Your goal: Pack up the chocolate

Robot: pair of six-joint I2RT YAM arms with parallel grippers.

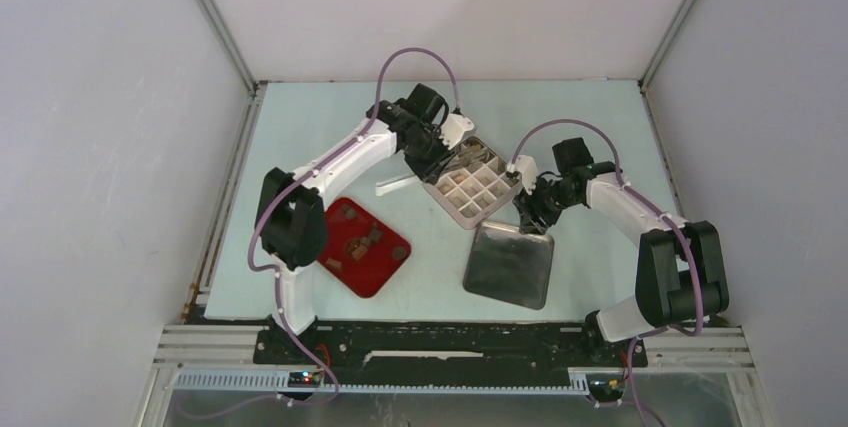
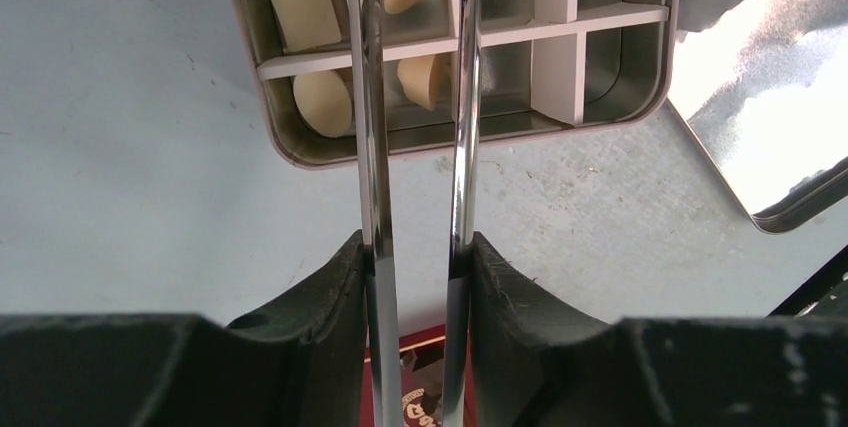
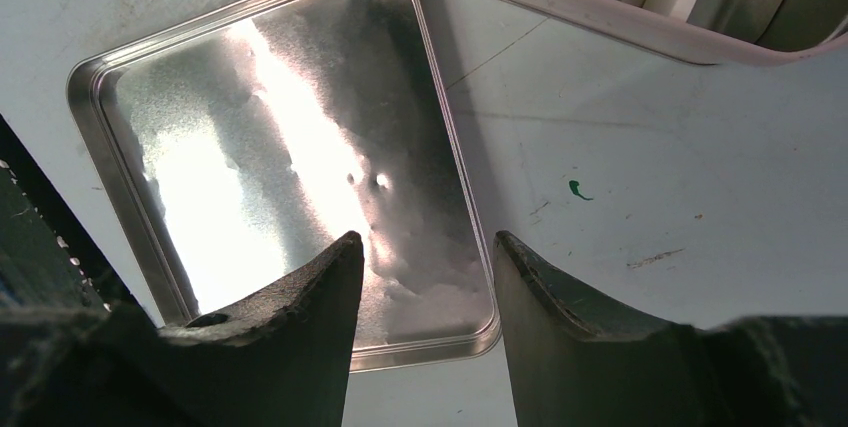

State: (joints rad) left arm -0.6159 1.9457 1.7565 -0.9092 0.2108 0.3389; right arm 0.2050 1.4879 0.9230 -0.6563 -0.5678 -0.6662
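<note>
The left tool [image 2: 415, 247] clamps metal tongs [image 2: 462, 97], their tips cut off at the top edge above cream chocolate [image 2: 322, 102] in the divided tin [image 2: 600, 119]; the right tool [image 3: 428, 247] stands apart, empty, over the lid [image 3: 250, 147].

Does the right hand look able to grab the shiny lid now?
Probably yes. The right hand hangs open over one edge of the shiny lid, holding nothing, and nothing lies between them.
</note>
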